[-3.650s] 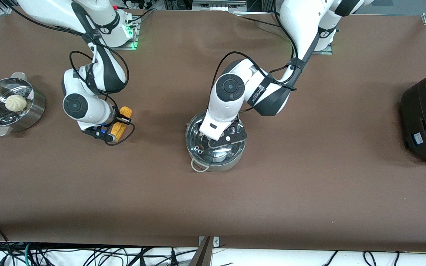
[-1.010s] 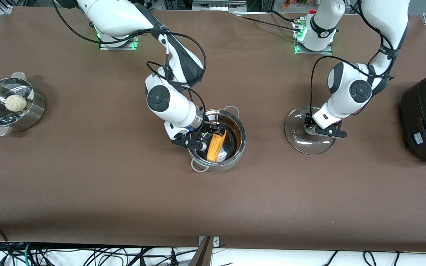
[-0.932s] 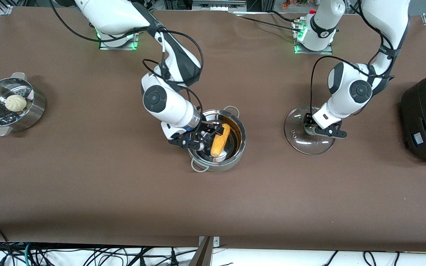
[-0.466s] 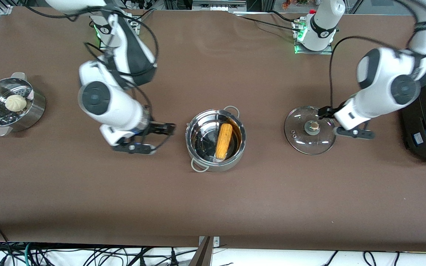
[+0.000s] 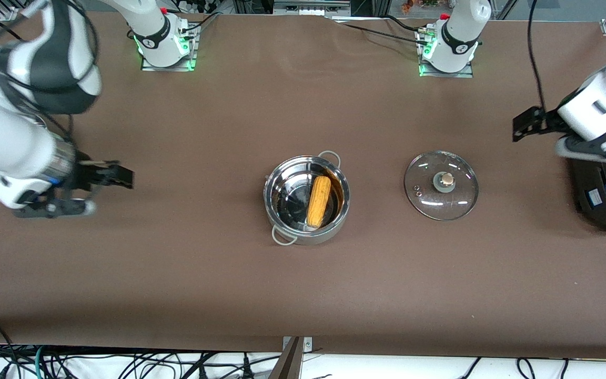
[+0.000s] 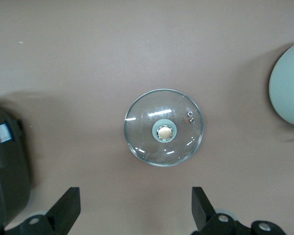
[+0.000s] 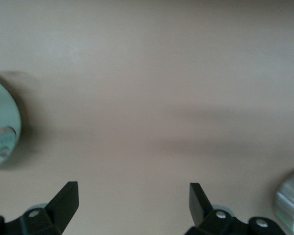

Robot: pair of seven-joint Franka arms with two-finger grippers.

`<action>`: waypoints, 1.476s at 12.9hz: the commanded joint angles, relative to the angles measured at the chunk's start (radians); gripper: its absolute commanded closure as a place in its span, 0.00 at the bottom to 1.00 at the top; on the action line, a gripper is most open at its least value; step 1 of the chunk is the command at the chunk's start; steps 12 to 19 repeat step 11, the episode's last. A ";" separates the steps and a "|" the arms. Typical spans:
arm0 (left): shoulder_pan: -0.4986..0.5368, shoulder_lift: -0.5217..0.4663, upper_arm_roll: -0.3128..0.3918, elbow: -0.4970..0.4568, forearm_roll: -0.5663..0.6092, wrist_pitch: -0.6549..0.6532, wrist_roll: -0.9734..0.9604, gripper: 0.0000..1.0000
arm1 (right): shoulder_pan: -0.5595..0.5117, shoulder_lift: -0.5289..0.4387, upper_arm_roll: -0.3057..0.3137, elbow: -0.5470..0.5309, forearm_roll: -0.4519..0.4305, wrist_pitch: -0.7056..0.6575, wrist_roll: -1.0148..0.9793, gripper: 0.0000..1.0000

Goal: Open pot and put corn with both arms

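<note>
Steel and uncovered, the pot (image 5: 306, 199) stands at the middle of the brown table (image 5: 303, 284), with one grey loop handle at its rim nearer the front camera and the other at the rim nearer the robots' bases. Inside it the corn (image 5: 318, 193) lies on the pot's floor, its length running from the nearer side toward the bases. Beside the pot, toward the left arm's end of the table, the clear glass lid (image 5: 441, 185) rests flat on the table with its tan knob (image 5: 445, 180) up, apart from the pot; the left wrist view shows the lid (image 6: 163, 127) from above with the knob (image 6: 164, 132) at its centre. The left pincer (image 5: 539, 129) hangs empty with its fingers spread wide, over the table at the edge of the big black cooker (image 5: 605, 195), which stands at the left arm's end of the table. The right pincer (image 5: 95, 190) is up over the right arm's end of the table, well apart from the pot, its fingers (image 7: 64, 201) spread wide with nothing between them.
</note>
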 commanded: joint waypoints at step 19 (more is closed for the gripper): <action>0.044 -0.032 -0.042 0.017 -0.013 -0.064 -0.095 0.00 | -0.391 -0.335 0.354 -0.339 -0.085 0.073 0.109 0.00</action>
